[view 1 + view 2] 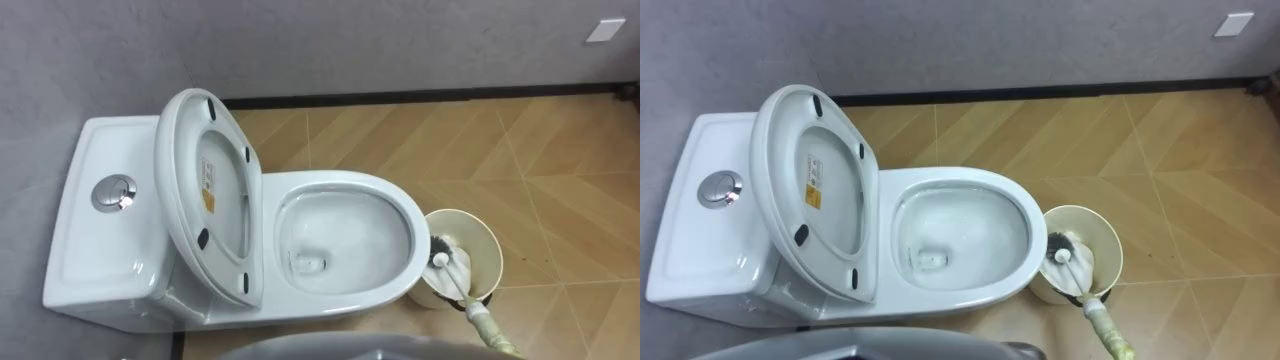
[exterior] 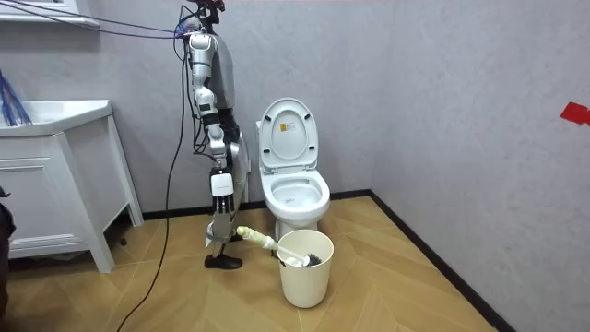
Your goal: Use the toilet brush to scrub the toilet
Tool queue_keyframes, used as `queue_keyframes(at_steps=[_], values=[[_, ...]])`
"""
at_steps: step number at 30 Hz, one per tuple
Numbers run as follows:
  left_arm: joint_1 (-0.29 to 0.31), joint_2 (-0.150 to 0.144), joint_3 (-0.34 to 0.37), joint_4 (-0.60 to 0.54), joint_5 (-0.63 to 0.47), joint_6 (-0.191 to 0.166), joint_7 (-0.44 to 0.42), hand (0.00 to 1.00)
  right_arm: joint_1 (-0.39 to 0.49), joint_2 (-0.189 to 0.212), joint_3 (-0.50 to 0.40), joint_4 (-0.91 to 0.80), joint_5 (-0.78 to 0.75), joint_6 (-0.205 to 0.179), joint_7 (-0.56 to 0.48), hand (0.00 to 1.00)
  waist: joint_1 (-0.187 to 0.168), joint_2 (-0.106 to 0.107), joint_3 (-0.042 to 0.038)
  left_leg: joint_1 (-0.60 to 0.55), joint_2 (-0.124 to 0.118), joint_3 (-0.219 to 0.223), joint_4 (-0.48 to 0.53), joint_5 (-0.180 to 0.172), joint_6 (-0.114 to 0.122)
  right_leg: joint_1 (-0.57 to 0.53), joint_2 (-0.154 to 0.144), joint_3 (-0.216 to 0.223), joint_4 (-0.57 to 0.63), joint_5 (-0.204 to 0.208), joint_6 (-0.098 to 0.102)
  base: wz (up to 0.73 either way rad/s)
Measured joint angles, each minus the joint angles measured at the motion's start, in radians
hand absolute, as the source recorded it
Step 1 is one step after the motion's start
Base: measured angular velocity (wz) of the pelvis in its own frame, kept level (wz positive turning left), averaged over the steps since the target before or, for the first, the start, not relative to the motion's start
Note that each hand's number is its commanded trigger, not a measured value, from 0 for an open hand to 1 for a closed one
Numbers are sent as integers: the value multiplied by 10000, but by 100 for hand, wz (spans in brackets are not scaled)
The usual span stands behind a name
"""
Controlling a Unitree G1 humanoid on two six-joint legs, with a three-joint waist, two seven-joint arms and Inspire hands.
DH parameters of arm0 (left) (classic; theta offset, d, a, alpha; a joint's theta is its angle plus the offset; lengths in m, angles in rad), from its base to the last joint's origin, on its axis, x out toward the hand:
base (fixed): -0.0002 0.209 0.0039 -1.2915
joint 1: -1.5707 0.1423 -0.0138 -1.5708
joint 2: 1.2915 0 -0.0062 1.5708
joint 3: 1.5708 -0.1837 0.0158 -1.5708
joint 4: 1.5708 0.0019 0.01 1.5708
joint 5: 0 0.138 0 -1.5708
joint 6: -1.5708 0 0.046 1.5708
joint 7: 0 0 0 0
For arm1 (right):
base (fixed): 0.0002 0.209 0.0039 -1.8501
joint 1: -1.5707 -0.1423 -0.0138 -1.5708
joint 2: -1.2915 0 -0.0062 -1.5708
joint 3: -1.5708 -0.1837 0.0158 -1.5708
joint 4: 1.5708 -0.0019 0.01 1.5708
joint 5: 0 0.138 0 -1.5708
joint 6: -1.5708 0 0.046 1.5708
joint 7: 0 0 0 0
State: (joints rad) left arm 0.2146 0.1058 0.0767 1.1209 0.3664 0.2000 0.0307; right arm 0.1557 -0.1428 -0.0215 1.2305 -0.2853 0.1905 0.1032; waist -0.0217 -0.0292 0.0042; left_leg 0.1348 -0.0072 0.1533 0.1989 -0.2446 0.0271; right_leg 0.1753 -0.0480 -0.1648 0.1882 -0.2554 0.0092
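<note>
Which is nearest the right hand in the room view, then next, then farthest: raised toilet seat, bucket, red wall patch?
From the right hand, hanging empty:
1. bucket, on the floor beside it.
2. raised toilet seat, higher, against the wall.
3. red wall patch, far at the room view's right.

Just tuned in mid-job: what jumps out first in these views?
The white toilet dominates the eye views, its seat and lid raised against the tank and the bowl open. Close beside the bowl, on the wooden floor, a cream bucket holds the head of the toilet brush, whose handle slants off toward the robot's right. In the room view the robot stands at the toilet's side.
</note>
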Motion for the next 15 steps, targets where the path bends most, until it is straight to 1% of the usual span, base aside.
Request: queue_keyframes(at_steps=[10, 15], values=[[-2, 2, -10, -11, -3, 39, 5, 0, 14, 2, 2, 21, -2, 11, -159, 0, -12, 3, 8, -40, -4, -13, -8, 0, 0, -2, -6, -19, -7, 1, 0, 0], [-28, 3, -1, -10, -5, 13, 70, 0, -16, -2, -41, -2, -3, -103, -416, 0, -11, 2, 9, -70, -4, -10, -8, -1, 0, -20, -4, -14, -18, 0, -1, 0]])
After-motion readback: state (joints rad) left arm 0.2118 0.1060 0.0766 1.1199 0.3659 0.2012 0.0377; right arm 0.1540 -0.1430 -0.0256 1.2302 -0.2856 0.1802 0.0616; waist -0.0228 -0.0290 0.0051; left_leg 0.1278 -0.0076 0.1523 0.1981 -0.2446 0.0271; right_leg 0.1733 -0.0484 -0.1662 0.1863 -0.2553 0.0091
